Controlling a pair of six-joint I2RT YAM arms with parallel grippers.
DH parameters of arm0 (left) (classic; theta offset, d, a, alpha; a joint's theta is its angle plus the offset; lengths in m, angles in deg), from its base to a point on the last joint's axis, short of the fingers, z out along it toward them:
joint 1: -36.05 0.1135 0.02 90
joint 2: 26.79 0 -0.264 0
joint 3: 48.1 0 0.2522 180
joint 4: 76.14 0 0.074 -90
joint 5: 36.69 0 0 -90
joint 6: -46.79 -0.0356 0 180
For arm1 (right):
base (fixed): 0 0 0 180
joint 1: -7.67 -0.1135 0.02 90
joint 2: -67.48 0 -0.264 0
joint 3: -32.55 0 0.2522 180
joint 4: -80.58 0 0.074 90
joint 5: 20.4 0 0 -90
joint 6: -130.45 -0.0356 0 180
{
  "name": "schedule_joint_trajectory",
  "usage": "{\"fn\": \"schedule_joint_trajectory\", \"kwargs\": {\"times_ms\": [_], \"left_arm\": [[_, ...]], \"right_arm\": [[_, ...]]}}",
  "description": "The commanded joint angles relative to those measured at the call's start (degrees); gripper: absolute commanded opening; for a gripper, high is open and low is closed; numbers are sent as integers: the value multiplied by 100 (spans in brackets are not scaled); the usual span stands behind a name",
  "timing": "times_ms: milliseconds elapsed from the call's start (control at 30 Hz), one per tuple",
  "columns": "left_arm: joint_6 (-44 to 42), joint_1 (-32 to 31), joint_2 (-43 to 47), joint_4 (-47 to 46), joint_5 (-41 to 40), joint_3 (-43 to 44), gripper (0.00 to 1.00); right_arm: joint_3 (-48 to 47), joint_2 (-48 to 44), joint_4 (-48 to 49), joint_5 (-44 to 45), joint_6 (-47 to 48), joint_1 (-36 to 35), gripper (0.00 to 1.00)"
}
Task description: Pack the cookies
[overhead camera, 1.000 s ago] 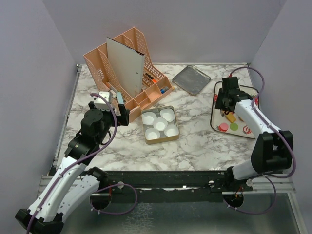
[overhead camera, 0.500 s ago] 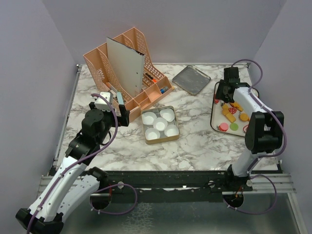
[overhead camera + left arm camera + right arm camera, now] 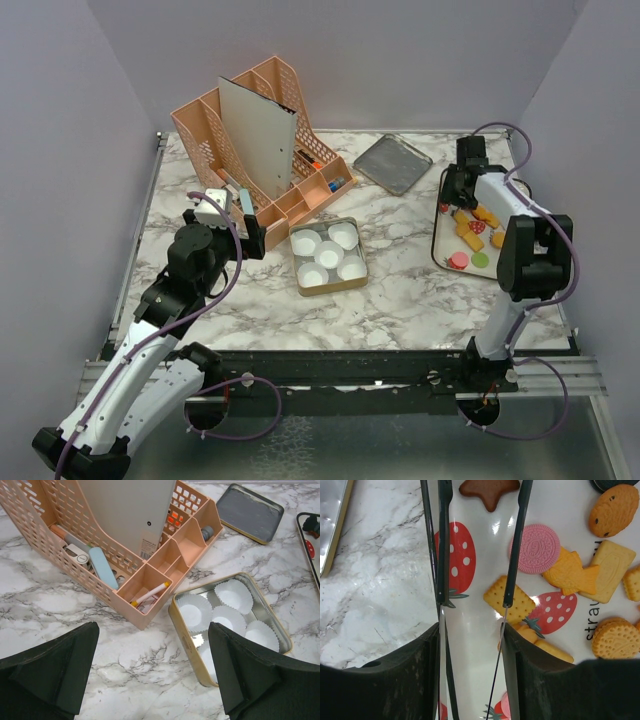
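The cookies [image 3: 474, 231] lie on a white tray with red strawberry prints [image 3: 438, 245] at the right. In the right wrist view I see an orange-yellow square [image 3: 510, 599], a pink round [image 3: 537, 542], a brown star [image 3: 489, 490] and several more biscuits [image 3: 615, 638]. My right gripper [image 3: 461, 190] hovers over the tray's far left part. Its fingers [image 3: 517, 670] press on a pair of thin tongs [image 3: 515, 545] with black ends. The tong arms stand apart, the brown star between them. My left gripper [image 3: 152, 675] is open and empty over the marble.
A gold-rimmed tin [image 3: 358, 282] with several white paper cups [image 3: 235, 594] sits at the table's middle. Its grey lid [image 3: 392, 163] lies at the back. A pink desk organizer [image 3: 205, 125] with a white board stands at the back left.
My right gripper has moved toward the back of the tray and the right arm has folded up. The left arm has not moved.
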Motion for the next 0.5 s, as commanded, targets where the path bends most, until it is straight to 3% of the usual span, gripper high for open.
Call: {"fn": "schedule_joint_trajectory", "kwargs": {"times_ms": [0, 167, 467], "left_arm": [[-97, 33, 27, -112, 100, -70, 99], [-106, 33, 12, -116, 100, -79, 99], [-120, 33, -9, -133, 91, -96, 99]], "right_arm": [[-110, 181, -34, -193, 62, 101, 49], [-109, 251, -28, -241, 103, 110, 45], [-109, 136, -62, -332, 139, 109, 30]]}}
